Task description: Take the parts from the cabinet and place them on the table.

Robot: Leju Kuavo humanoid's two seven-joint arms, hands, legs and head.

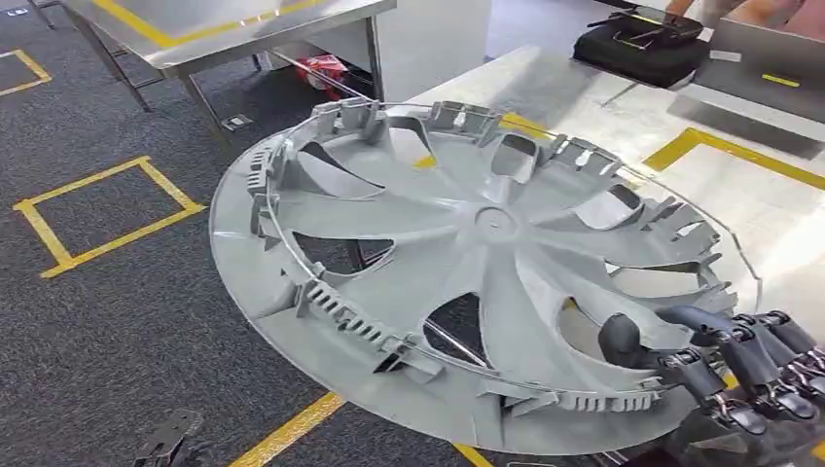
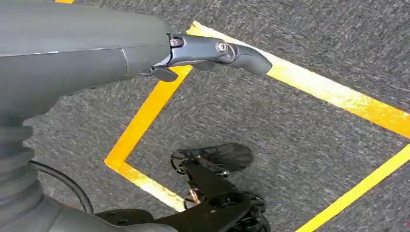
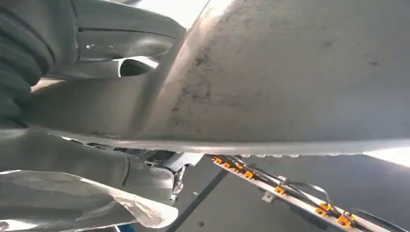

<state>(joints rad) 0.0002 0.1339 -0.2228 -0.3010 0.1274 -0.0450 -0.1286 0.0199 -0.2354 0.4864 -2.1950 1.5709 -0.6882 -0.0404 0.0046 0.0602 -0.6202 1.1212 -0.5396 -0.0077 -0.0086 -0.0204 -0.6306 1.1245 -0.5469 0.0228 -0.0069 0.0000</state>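
Observation:
A large grey plastic wheel cover, inner side up with ribs and clips showing, hangs tilted in the head view, partly over the carpet and partly over the steel table. My right hand grips its near right rim, thumb through a spoke opening and dark fingers over the edge. In the right wrist view the cover's smooth underside spreads wide, with the grey thumb against it. My left hand hangs over the carpet holding nothing, one dark finger stretched out.
A black case lies at the steel table's far end, a person's hand just behind it. Another steel table stands at the back left. Yellow tape lines mark the dark carpet. A red object sits under the far table.

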